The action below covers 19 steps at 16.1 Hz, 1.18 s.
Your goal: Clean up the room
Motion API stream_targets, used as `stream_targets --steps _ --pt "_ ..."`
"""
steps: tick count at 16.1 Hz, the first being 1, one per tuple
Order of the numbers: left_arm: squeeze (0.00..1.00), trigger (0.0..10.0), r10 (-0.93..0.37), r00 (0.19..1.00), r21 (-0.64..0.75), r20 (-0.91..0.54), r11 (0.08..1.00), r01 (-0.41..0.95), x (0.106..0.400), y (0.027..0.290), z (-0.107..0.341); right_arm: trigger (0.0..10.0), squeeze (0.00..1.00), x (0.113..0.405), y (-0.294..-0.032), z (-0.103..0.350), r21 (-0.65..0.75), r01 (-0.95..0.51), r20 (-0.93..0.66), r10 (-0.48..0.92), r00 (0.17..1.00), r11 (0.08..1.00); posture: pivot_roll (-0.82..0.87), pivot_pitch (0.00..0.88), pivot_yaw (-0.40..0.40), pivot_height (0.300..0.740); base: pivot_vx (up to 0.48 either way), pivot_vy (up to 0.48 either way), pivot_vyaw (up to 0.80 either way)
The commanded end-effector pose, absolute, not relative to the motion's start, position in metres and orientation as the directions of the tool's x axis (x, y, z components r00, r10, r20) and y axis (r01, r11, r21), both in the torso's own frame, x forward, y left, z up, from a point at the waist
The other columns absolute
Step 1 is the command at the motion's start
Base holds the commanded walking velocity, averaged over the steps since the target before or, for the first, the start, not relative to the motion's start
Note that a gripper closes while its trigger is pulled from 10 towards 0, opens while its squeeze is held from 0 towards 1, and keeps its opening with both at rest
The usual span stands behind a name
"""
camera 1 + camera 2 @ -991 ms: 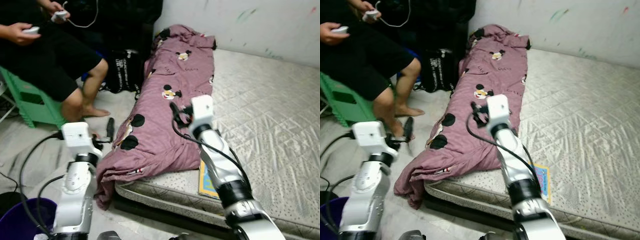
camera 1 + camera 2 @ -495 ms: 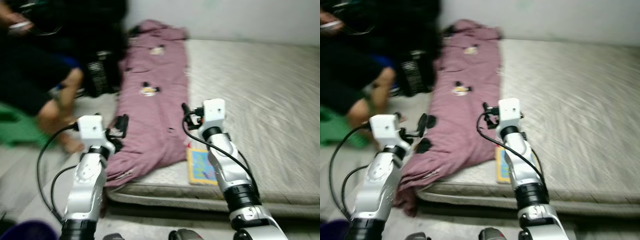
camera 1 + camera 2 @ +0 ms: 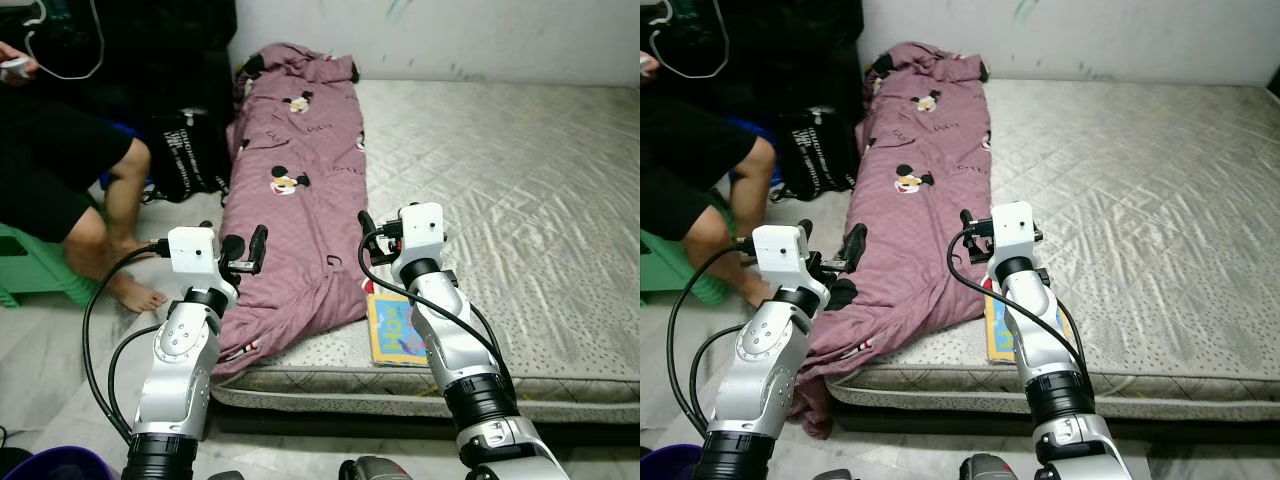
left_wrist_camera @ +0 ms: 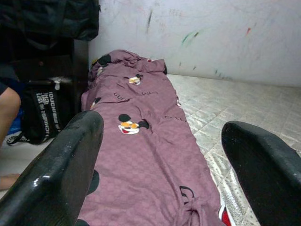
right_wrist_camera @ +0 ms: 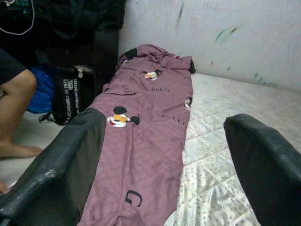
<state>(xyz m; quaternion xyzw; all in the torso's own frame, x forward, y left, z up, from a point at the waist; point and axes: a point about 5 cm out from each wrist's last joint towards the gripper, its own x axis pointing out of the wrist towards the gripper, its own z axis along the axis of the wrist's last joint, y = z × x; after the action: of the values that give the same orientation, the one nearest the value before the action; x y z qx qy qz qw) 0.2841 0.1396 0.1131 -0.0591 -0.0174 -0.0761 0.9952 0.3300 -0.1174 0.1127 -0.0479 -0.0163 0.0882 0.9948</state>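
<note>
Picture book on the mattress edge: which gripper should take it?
Right, probably. The right gripper hangs open well above the picture book; the left gripper sits over the purple blanket, farther away.

Room, dim: white wall [image 3: 480, 35] at 12 o'clock, marked with faint coloured streaks, possibly paint. Pale floor [image 3: 60, 340] at 8 o'clock. Low quilted grey mattress [image 3: 520, 180] filling 1 to 4 o'clock. Green stool [image 3: 30, 270] at 9 o'clock.

I get even, soft indoor light on the mattress [image 3: 520, 180] and blanket [image 3: 300, 180], both sharp with no glare. The corner behind the bag [image 3: 185, 165] is dark. In my wrist views the near black fingers [image 4: 56, 179] are blurred.
</note>
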Motion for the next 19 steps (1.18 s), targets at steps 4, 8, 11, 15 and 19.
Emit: stream_targets --steps 4,8,11,15,19 --pt "0.00 10.0 -0.147 0.988 -0.103 0.043 0.983 0.151 0.2843 0.1419 0.1128 10.0 0.00 0.3331 -0.1146 0.1173 -0.099 -0.180 0.041 0.185 0.982 0.979 0.05 0.000 0.018 0.740 0.000 -0.326 0.00" --pt "0.00 10.0 -0.152 0.987 -0.100 0.045 0.983 0.156 0.2851 0.1413 0.1131 10.0 0.00 0.3330 -0.1142 0.1165 -0.102 -0.182 0.040 0.187 0.982 0.978 0.05 0.000 0.017 0.740 0.000 -0.352 0.00" --pt "0.00 10.0 -0.153 0.987 -0.099 0.046 0.983 0.157 0.2855 0.1412 0.1130 10.0 0.00 0.3337 -0.1140 0.1165 -0.105 -0.184 0.040 0.190 0.981 0.977 0.05 0.000 0.015 0.740 0.000 -0.329 0.00" --pt "0.00 10.0 -0.155 0.987 -0.099 0.048 0.982 0.159 0.2851 0.1397 0.1138 10.0 0.00 0.3341 -0.1140 0.1155 -0.108 -0.188 0.038 0.193 0.980 0.976 0.06 0.000 0.015 0.740 0.000 -0.319 0.00" --pt "0.00 10.0 -0.161 0.986 -0.099 0.049 0.981 0.165 0.2854 0.1384 0.1135 10.0 0.00 0.3343 -0.1139 0.1147 -0.110 -0.190 0.039 0.195 0.980 0.976 0.05 0.000 0.016 0.740 0.000 -0.290 0.00"
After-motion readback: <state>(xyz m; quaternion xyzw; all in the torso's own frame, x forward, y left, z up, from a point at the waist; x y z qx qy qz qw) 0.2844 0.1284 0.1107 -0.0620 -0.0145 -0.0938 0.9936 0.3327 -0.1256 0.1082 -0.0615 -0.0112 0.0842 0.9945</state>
